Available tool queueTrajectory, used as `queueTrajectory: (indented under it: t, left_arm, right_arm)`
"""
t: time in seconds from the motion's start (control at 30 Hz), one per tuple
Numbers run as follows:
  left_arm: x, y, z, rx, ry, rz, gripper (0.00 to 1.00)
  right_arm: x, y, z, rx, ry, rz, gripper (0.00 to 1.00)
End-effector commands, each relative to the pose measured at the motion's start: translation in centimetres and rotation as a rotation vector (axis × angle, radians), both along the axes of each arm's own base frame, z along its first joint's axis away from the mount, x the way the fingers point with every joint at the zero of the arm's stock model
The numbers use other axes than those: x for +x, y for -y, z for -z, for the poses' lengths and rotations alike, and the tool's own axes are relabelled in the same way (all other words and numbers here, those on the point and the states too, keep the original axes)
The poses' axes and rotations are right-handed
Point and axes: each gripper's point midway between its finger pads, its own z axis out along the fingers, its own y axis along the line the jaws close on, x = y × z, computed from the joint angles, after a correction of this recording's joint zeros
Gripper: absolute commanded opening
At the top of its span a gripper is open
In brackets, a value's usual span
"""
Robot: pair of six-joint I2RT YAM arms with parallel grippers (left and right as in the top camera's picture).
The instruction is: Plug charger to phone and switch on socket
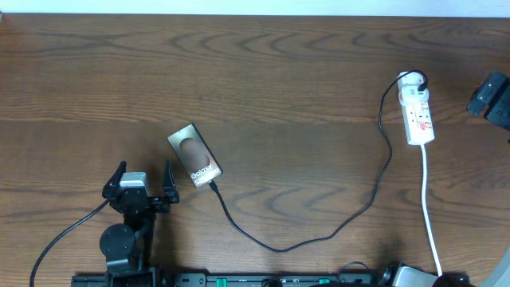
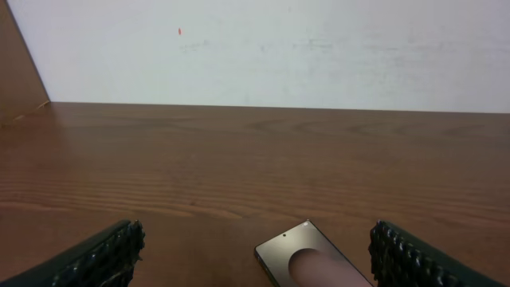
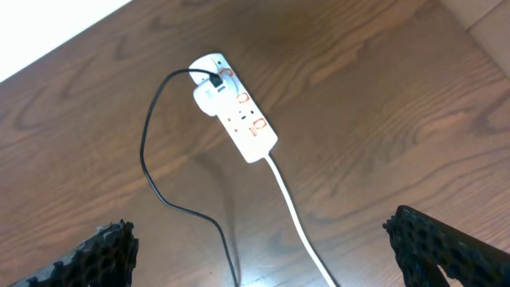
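Both stand spread and empty. The flat grey-brown phone [image 1: 194,155] lies just right of the left end effector [image 1: 143,172], with the thin black charger cable [image 1: 279,249] reaching its near end. Likely next, the right end effector [image 3: 267,243] drops to the switch on the white power-strip socket [image 3: 239,115] ahead.
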Motion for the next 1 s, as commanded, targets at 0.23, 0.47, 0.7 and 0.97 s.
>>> queueTrajectory:
  t: [0.23, 0.47, 0.7, 0.97]
  left_arm:
    - [-0.1, 0.1, 1.5, 0.01, -0.048, 0.007, 0.92]
    - [-0.1, 0.1, 1.5, 0.01, -0.048, 0.007, 0.92]
    - [-0.1, 0.1, 1.5, 0.01, -0.048, 0.007, 0.92]
    - [-0.1, 0.1, 1.5, 0.01, -0.048, 0.007, 0.92]
  right_arm:
    - [3.2, -4.4, -1.0, -0.026, 0.286, -0.083, 0.99]
    - [4.9, -10.1, 2.2, -0.014, 0.591, -0.236, 0.99]
    - [3.4, -13.2, 8.8, -0.003, 0.745, -0.331, 0.99]
    - [-0.5, -12.9, 16.3, -0.005, 0.778, -0.315, 0.99]
